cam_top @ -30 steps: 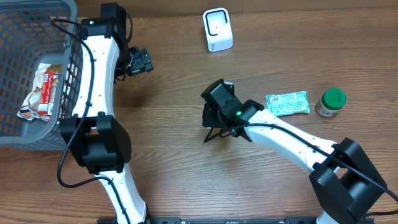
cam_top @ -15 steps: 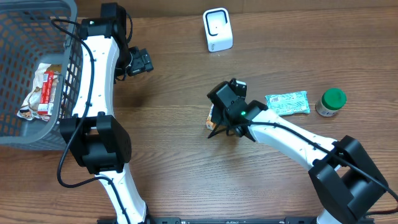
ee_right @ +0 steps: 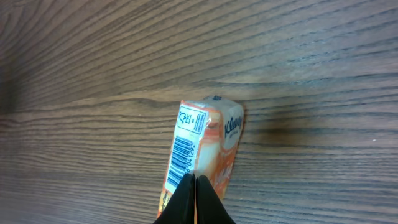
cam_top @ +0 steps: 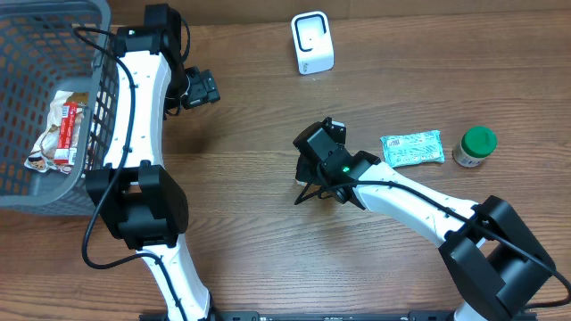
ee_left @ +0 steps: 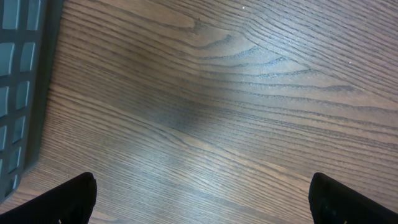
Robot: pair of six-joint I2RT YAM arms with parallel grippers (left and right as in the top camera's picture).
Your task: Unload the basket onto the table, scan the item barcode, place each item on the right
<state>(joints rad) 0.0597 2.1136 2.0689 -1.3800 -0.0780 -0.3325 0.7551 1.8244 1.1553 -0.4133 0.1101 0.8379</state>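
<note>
Holding: the right jaws are clenched on an orange tissue pack. In the right wrist view, the dark fingertips are pressed together on its near end.
Barcode: the barcode runs down the pack's left side face, with a small square mark just above it. It's turned toward the wrist camera.
Pack position: roughly mid-surface, and from overhead it's tucked under the right arm's wrist, so you barely see it there. Its far end points at the wood, but I can't tell if it actually touches.
Scanner: the white scanner stands near the far edge of the surface, well apart from the pack.
Left jaws: released and spread wide. In the left wrist view, the two black fingertips sit in the bottom corners with only bare wood grain between them, so they're grasping nothing.
Left arm spot: it's up by the basket, and the grey mesh wall shows along the left edge of that wrist view.
In the basket: a crinkly snack packet with red and white print lies on the bottom.
Other stuff: a green flat packet lies to the right of the right arm's wrist. A jar with a green lid stands upright just beside it on the far right.
</note>
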